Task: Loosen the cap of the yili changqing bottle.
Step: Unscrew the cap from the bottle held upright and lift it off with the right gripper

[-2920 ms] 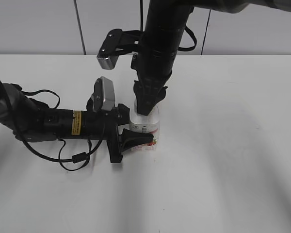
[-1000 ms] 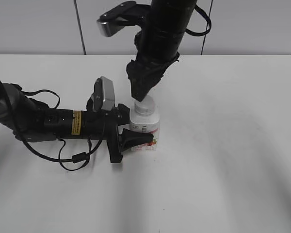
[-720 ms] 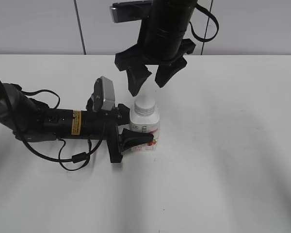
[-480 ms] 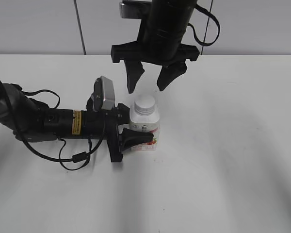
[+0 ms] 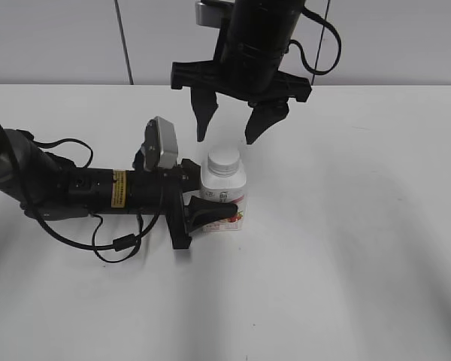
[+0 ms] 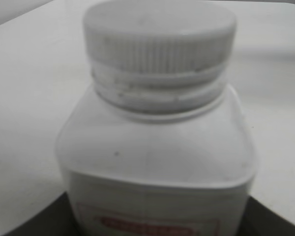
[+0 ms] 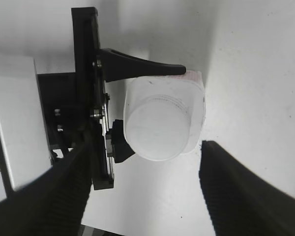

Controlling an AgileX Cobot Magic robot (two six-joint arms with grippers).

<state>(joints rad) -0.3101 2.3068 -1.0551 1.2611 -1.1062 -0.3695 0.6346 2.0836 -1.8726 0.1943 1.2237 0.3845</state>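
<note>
The yili changqing bottle [image 5: 224, 194] stands upright on the white table, white with a pink-red label. Its white ribbed cap [image 5: 224, 160] sits on the neck. My left gripper [image 5: 203, 210] lies low along the table and is shut on the bottle's body; the left wrist view shows the bottle [image 6: 157, 157] and cap [image 6: 160, 37] close up between dark jaw edges. My right gripper [image 5: 231, 124] hangs open above the cap, fingers pointing down, clear of it. From above, the right wrist view shows the cap [image 7: 157, 125] between my open right fingers [image 7: 142, 191] and the left jaw beside the bottle [image 7: 196, 105].
The white table [image 5: 346, 248] runs to a grey panelled wall [image 5: 60, 37] behind. The left arm's black cable [image 5: 113, 244] loops on the table left of the bottle. The left wrist camera housing [image 5: 162, 147] sits just left of the cap.
My right gripper let go of the cap, rose above it, opened wide and turned about its axis. The bottle and left gripper stayed put.
</note>
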